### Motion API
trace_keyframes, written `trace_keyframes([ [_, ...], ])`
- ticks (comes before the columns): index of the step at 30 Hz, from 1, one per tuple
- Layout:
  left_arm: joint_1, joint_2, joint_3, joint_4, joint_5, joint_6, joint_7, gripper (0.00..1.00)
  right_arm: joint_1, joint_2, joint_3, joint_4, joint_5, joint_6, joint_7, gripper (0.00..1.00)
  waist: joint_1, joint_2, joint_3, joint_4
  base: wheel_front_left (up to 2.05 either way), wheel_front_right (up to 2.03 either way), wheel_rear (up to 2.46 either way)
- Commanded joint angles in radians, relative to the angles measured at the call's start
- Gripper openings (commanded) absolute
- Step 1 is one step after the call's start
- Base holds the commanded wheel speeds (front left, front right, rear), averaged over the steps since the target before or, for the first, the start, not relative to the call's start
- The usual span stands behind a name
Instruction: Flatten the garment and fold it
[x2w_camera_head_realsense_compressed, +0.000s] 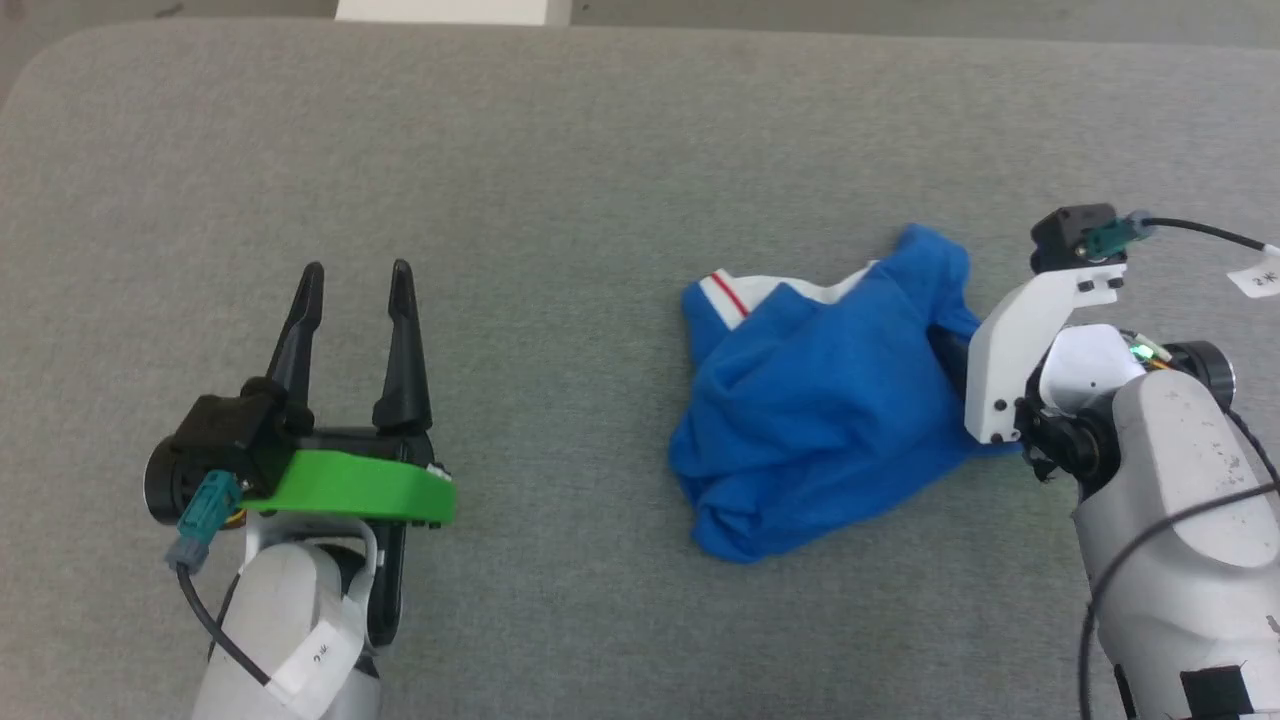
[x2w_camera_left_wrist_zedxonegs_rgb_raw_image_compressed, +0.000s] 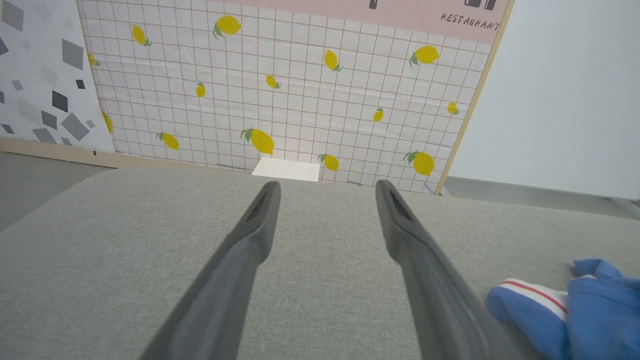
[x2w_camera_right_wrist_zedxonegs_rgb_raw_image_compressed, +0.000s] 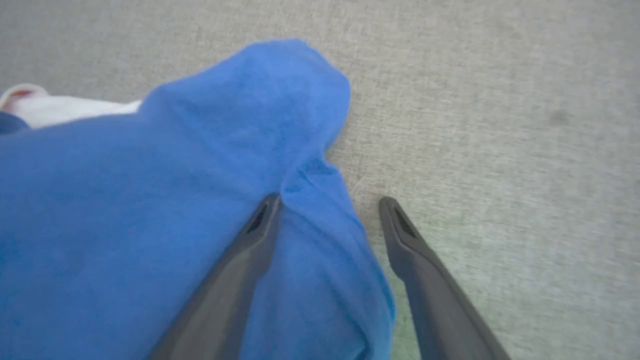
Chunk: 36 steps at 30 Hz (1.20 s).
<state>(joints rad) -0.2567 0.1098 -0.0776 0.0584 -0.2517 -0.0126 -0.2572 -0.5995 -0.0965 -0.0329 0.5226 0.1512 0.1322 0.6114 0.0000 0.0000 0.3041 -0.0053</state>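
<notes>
Dark and long, the two fingers (x2w_camera_right_wrist_zedxonegs_rgb_raw_image_compressed: 225, 290) of the right gripper (x2w_camera_right_wrist_zedxonegs_rgb_raw_image_compressed: 330, 199) stood spread wide at the garment's right edge. In the right wrist view one finger lay on the blue cloth and the other over bare covering, with a fold of the cloth's edge lying in the gap between them. The jaws were parted, not pinched on that fold, so I would not call it a grip. The garment (x2w_camera_head_realsense_compressed: 830, 400) itself sat in a crumpled, bunched heap on the right half of the grey fabric surface (x2w_camera_head_realsense_compressed: 600, 150), bright blue nearly all over. A white band with a thin red stripe (x2w_camera_head_realsense_compressed: 725, 295) showed at its upper left corner in the head view. Well apart from it, over on the left, the left gripper (x2w_camera_head_realsense_compressed: 357, 268) hung over bare grey fabric with its fingers just as wide apart and nothing between them. A green plate (x2w_camera_head_realsense_compressed: 350, 485) was fixed across its wrist. Beyond the far edge of the surface the left wrist view showed a wall of white tiles printed with yellow lemons (x2w_camera_left_wrist_zedxonegs_rgb_raw_image_compressed: 300, 90). A small white flat thing (x2w_camera_left_wrist_zedxonegs_rgb_raw_image_compressed: 286, 169) sat at the foot of that wall.
</notes>
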Motion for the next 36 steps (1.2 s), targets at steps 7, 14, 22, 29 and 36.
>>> trace_keyframes([
  [7, 0.05, -0.035, 0.051, 0.038, 0.044, -0.041, -0.004, 1.0, 0.013, -0.006, 0.028, -0.009, 0.053, -0.002, 0.034, 0.0, 0.0, 0.0, -0.013, 0.023, 0.0, 0.0, 0.0],
  [14, 0.112, -0.048, 0.088, 0.066, 0.064, -0.055, -0.004, 1.0, 0.108, 0.01, 0.062, -0.203, 0.098, -0.002, -0.22, 0.0, 0.0, 0.0, -0.129, -0.01, 0.0, 0.0, 0.0],
  [22, 0.18, -0.052, 0.12, 0.083, 0.078, -0.074, -0.004, 1.0, 0.397, 0.0, 0.293, -0.634, 0.303, -0.002, -0.108, 0.0, 0.0, 0.0, -0.24, -0.049, 0.0, 0.0, 0.0],
  [29, 0.204, -0.055, 0.121, 0.087, 0.082, -0.084, -0.004, 1.0, 0.645, -0.121, 0.457, -0.792, 0.372, -0.002, 0.146, 0.0, 0.0, 0.0, -0.266, -0.062, 0.0, 0.0, 0.0],
  [36, 0.207, -0.057, 0.111, 0.098, 0.082, -0.092, -0.005, 1.0, 0.702, -0.088, 0.353, -0.78, 0.27, -0.002, 0.024, 1.0, 0.0, 0.0, -0.268, -0.05, 0.0, 0.0, 0.0],
])
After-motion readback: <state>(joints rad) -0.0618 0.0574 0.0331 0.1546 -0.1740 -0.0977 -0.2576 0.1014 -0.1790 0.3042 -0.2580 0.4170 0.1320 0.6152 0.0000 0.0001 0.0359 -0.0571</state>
